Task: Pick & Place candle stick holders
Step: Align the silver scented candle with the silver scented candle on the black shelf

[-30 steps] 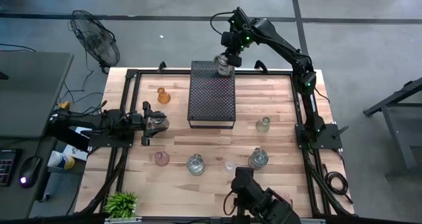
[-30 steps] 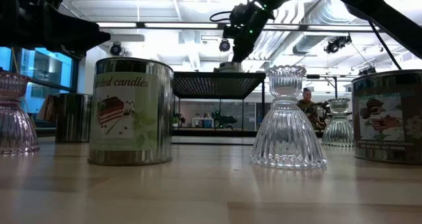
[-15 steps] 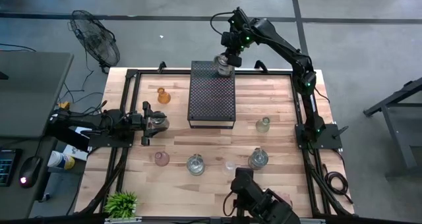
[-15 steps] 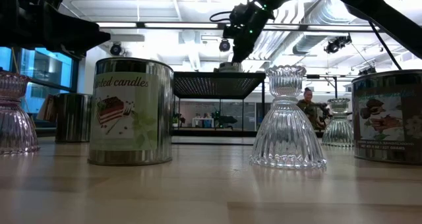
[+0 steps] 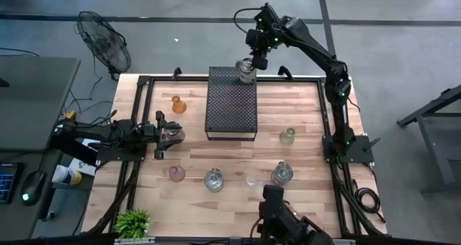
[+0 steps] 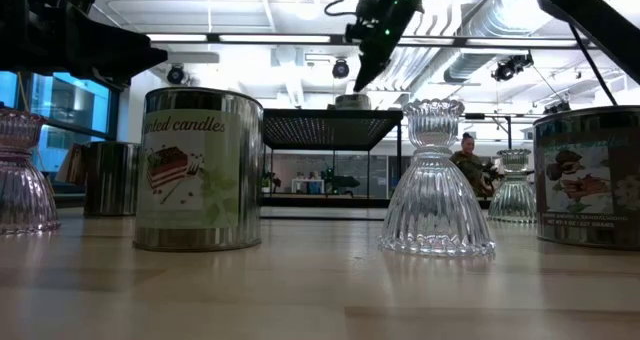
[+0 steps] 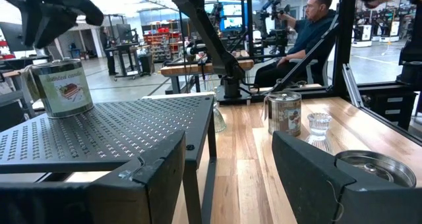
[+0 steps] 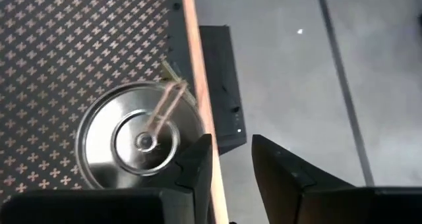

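A silvery round candle tin (image 5: pixel 246 72) stands on its base at the far right corner of the black perforated tray (image 5: pixel 232 104). My right gripper (image 5: pixel 254 58) hangs open just above it, fingers slanting down; in the right wrist view the tin (image 8: pixel 138 141) lies beside the fingers, not between them. Glass holders stand on the table: amber (image 5: pixel 178 104), pinkish (image 5: pixel 176 174), and clear ones (image 5: pixel 214 180) (image 5: pixel 287 136). My left gripper (image 5: pixel 164 134) waits open and level at the table's left, with nothing between its fingers (image 7: pixel 227 158).
A silvery tin (image 7: pixel 369 165) sits low beside one left finger. More tins (image 6: pixel 200 170) (image 6: pixel 585 175) and a ribbed clear holder (image 6: pixel 436 180) stand near the front. A green plant (image 5: pixel 133 222) is at the near left corner. A person (image 7: pixel 310 33) sits beyond the table.
My right gripper has let go of the silvery tin and risen clear of it, drifting slightly toward the far edge. The tin stays where it was on the tray's far right corner.
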Robot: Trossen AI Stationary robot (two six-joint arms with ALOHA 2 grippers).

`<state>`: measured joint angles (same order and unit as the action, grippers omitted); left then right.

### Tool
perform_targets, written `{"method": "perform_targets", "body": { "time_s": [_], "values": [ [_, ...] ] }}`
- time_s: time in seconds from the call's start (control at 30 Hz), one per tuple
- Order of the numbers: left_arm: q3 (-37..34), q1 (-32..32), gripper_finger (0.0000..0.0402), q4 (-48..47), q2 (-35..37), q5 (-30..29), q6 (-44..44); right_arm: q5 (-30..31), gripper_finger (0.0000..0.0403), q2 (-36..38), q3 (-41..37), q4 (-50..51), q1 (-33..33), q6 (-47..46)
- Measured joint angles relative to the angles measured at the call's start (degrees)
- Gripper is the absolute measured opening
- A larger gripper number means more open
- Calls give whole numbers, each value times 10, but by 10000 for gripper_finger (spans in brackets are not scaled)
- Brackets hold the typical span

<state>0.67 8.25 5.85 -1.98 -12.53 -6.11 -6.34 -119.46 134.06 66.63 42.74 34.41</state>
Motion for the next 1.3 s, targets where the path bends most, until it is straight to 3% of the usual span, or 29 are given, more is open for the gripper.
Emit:
{"method": "perform_targets", "body": {
  "time_s": [0.3,0.67,1.07,1.3],
  "values": [
    [0,0,222,0,0,0,0,52,106,55,0,14,-12,-58],
    [0,0,222,0,0,0,0,25,108,119,0,95,-19,-125],
    [0,0,222,0,0,0,0,14,108,129,1,236,-55,-169],
    [0,0,222,0,0,0,0,15,108,173,-66,232,-105,-206]
  ]
}}
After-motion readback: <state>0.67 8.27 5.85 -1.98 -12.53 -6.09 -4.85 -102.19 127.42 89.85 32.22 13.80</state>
